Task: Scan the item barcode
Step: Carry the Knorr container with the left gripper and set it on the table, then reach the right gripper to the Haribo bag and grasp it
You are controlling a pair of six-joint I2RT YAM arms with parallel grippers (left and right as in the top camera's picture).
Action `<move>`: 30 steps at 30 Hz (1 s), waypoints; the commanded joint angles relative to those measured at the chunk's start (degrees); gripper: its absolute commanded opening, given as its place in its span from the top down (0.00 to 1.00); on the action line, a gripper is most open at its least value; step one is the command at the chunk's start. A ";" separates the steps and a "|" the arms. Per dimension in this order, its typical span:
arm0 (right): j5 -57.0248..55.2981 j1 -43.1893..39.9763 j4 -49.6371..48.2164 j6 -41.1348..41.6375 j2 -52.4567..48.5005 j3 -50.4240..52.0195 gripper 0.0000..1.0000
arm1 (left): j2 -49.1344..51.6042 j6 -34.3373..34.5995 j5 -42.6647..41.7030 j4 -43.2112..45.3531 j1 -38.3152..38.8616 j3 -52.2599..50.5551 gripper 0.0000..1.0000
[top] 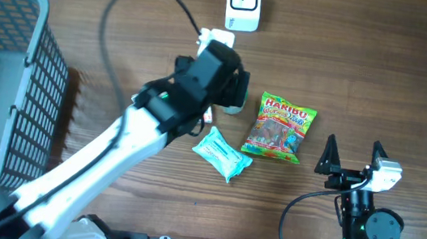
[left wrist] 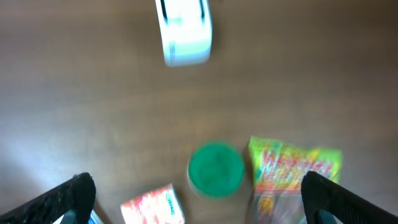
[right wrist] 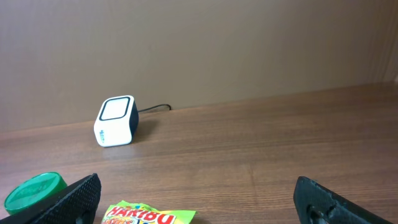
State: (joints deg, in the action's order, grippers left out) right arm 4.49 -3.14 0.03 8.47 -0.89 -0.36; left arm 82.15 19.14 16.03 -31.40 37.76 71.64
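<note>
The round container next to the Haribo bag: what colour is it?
The round container is green; it shows whole, though blurred, in the left wrist view.

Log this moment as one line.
left gripper open over green tub | right gripper open, empty | Haribo bag on table | scanner: nothing presented

You've got the scanner [top: 243, 3] at the desk's [top: 383, 67] far edge, basket [top: 12, 29] at far left. Candy bag [top: 279, 128] sits mid-desk w/ round tub [left wrist: 216, 170] just left of it; flat packet [top: 221, 153] lies front-left of the bag.
</note>
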 commanded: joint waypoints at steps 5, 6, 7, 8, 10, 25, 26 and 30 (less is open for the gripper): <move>0.50 0.17 -0.20 -0.61 0.35 0.07 0.00 | -22.40 -1.42 21.59 16.37 -0.09 1.16 0.00; 0.50 0.17 -0.20 -0.59 0.35 0.07 0.00 | -24.70 -4.15 24.11 20.68 -0.15 1.16 0.00; 0.50 0.17 -0.20 -0.59 0.35 0.07 0.00 | -26.47 -8.37 25.07 24.81 -0.52 1.16 0.00; 0.50 0.17 -0.20 -0.59 0.35 0.07 0.00 | -27.56 -11.91 25.03 27.71 -0.98 1.16 0.00; 0.50 0.17 -0.17 -0.59 0.35 0.07 0.00 | -29.55 -20.28 25.05 33.68 -2.45 1.16 0.00; 6.73 0.17 -0.81 35.80 -0.48 0.07 0.00 | -30.53 -28.83 31.69 26.84 -14.38 1.18 0.00; 10.29 0.17 -1.09 42.51 -0.94 0.07 0.00 | -30.82 -26.27 30.27 25.27 -14.88 1.18 0.00; 16.81 0.17 -1.64 45.13 -2.29 0.07 0.00 | -33.09 -24.61 19.80 19.96 -16.37 1.18 0.00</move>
State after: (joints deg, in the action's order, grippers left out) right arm 12.75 -3.14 -0.91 42.65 -2.00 -0.36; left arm 51.29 -8.47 44.40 -9.45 22.83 72.90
